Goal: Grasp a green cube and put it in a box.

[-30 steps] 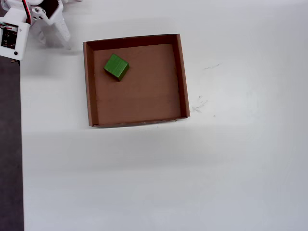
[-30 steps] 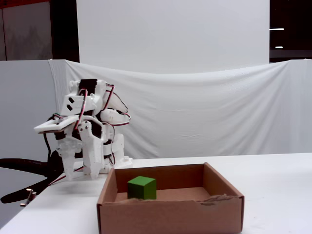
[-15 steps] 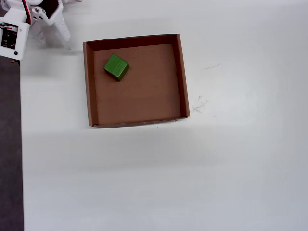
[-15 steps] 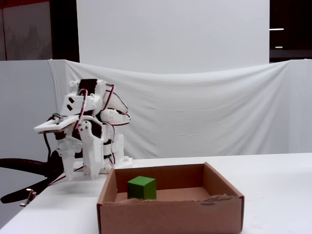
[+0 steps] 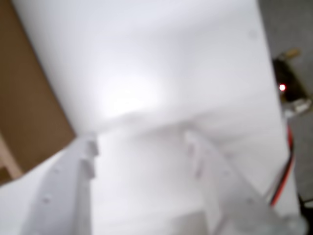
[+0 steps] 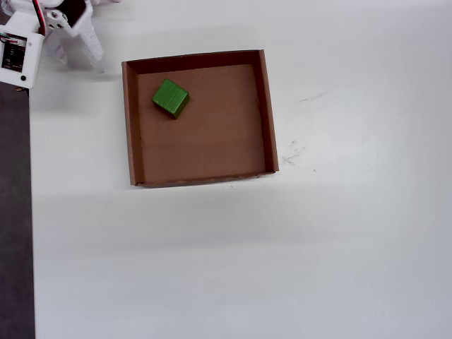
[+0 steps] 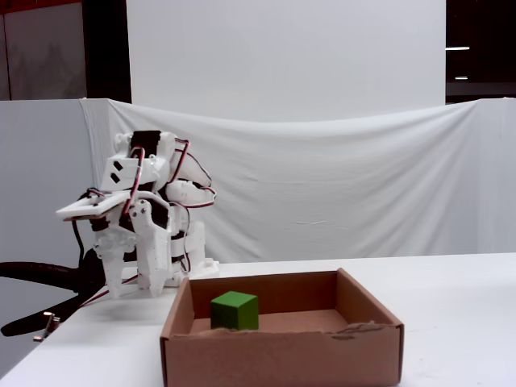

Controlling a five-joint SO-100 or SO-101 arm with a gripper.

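Cube [image 6: 171, 97], bright matte green (plain faces), inside brown cardboard box [image 6: 268, 113]; claw [image 5: 142, 147] spread, empty.

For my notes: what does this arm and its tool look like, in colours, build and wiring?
The arm is white plastic with blocky segments, black motor bodies showing between them, and loose red and black wires looping along it. The tool has two white fingers, blurred in the wrist view. A red wire and a lit red light sit beside it.

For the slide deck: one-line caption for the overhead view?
Green cube resting inside the cardboard box, near its top-left corner; gripper parked outside it.
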